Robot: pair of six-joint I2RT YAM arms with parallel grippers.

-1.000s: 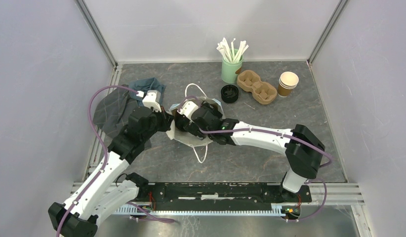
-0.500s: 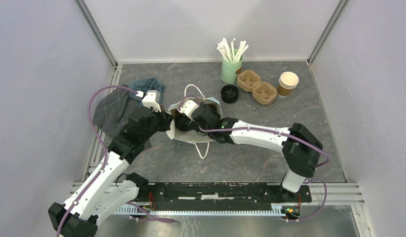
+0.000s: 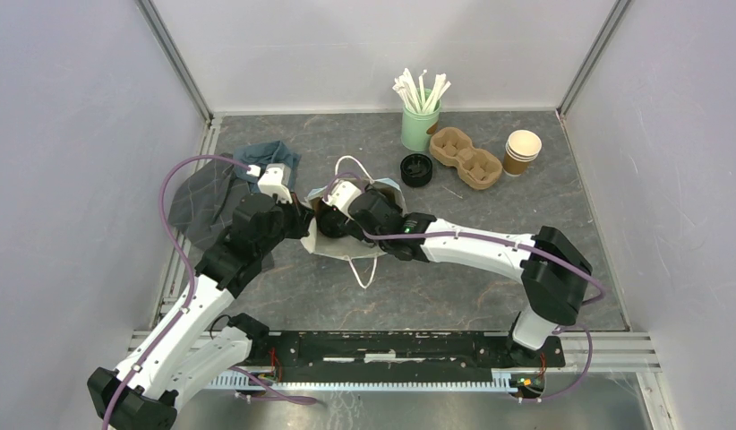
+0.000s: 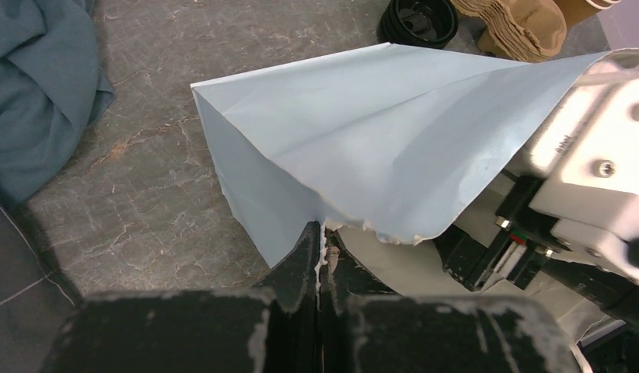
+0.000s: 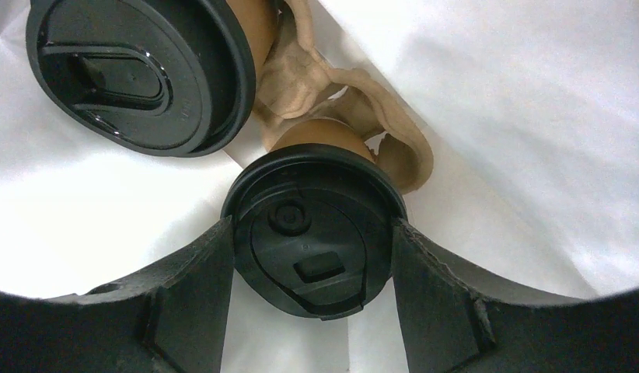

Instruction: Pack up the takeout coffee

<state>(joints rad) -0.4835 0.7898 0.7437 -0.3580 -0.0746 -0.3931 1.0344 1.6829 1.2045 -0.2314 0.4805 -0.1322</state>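
Note:
A pale paper bag (image 3: 346, 253) stands upright in the middle of the table, mouth upwards. My left gripper (image 4: 322, 241) is shut on the bag's (image 4: 363, 124) rim and holds the mouth up. My right gripper (image 5: 312, 260) reaches inside the bag (image 5: 495, 116). Its fingers (image 5: 192, 287) press both sides of the black lid of one brown takeout coffee cup (image 5: 312, 229). That cup sits in a kraft carrier (image 5: 316, 85). The second lidded cup (image 5: 137, 74) sits in the carrier beside it.
A grey-blue cloth (image 3: 212, 193) lies left of the bag. At the back stand a green cup of stirrers (image 3: 420, 125), a bare stack of black lids (image 3: 416, 168), a spare kraft carrier (image 3: 466, 157) and stacked lidless cups (image 3: 522, 150).
The right wrist and the bag have shifted slightly towards the back, and the bag's near handle has drawn in a little. The left gripper keeps its hold on the rim.

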